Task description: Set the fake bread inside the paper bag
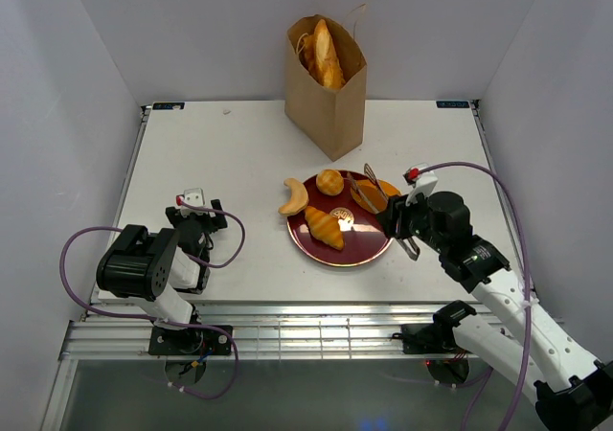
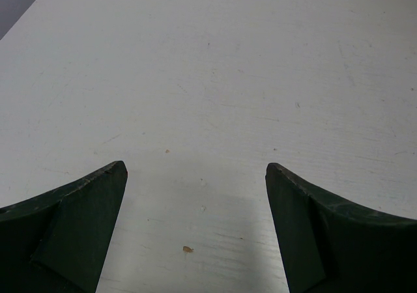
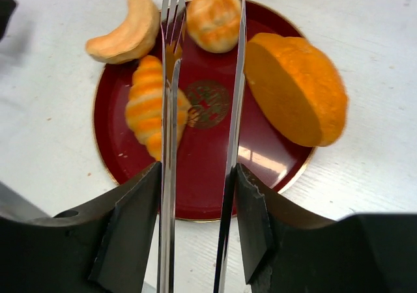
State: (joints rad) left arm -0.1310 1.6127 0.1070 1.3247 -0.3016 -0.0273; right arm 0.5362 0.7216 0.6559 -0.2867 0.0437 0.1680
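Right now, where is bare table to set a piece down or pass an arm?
Widest bare table lies left of the paper bag, behind the left gripper. Another patch sits right of the bag, behind the red plate. Crowded: the plate, with the tongs in the right gripper over the fake bread, and the narrow strip between plate and bag.
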